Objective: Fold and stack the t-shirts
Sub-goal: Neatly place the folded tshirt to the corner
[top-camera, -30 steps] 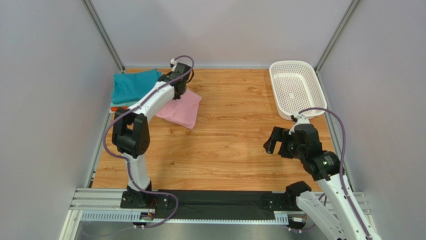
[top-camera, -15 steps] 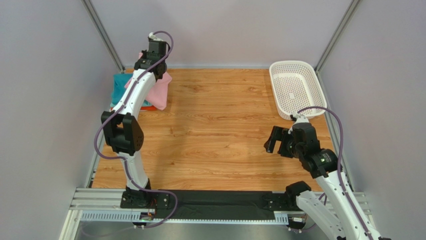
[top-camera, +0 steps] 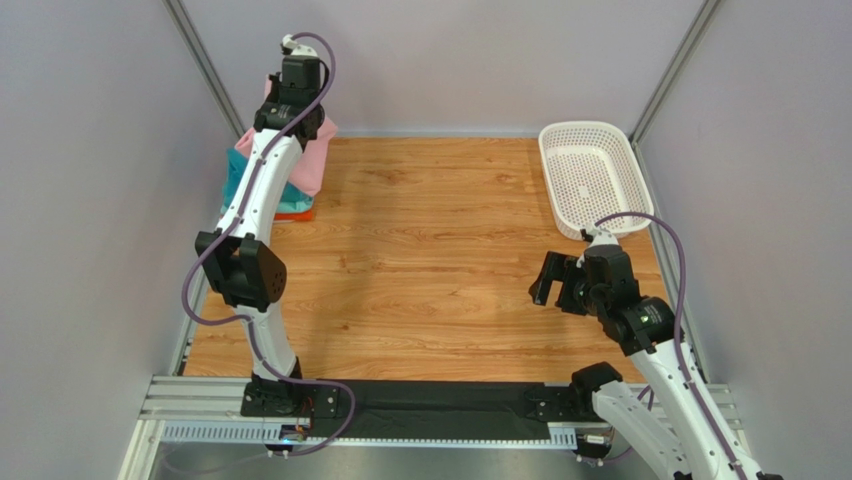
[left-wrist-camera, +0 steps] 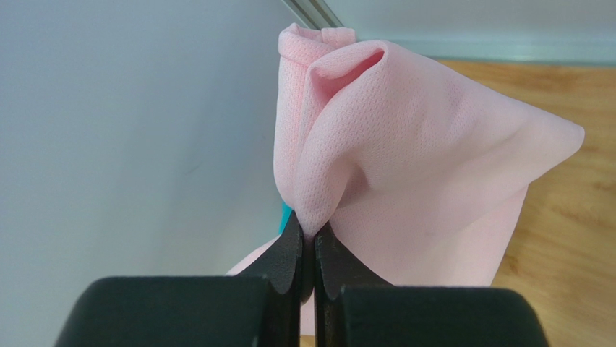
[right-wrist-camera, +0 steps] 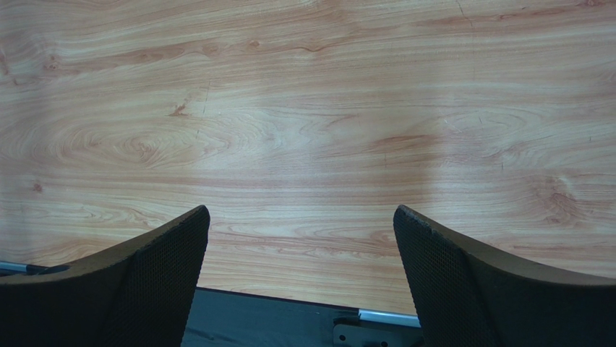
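Note:
My left gripper (left-wrist-camera: 312, 235) is shut on a pinched fold of the light pink t-shirt (left-wrist-camera: 419, 159), which hangs bunched from the jaws. In the top view this shirt (top-camera: 312, 165) hangs at the far left corner, lifted off the wood, over the folded stack. Of that stack a teal t-shirt (top-camera: 236, 172) and an orange edge (top-camera: 300, 214) show beside the left arm (top-camera: 262, 180). My right gripper (right-wrist-camera: 301, 213) is open over bare wood with nothing between its fingers. In the top view it (top-camera: 548, 280) hovers at the near right.
A white perforated basket (top-camera: 547, 160) stands at the far right against the wall. Grey walls close in the left, back and right sides. The black mounting rail (top-camera: 430, 405) runs along the near edge.
The left arm has lifted the pink t-shirt off the table and carried it left and back, up over the teal stack. The right arm has stayed put.

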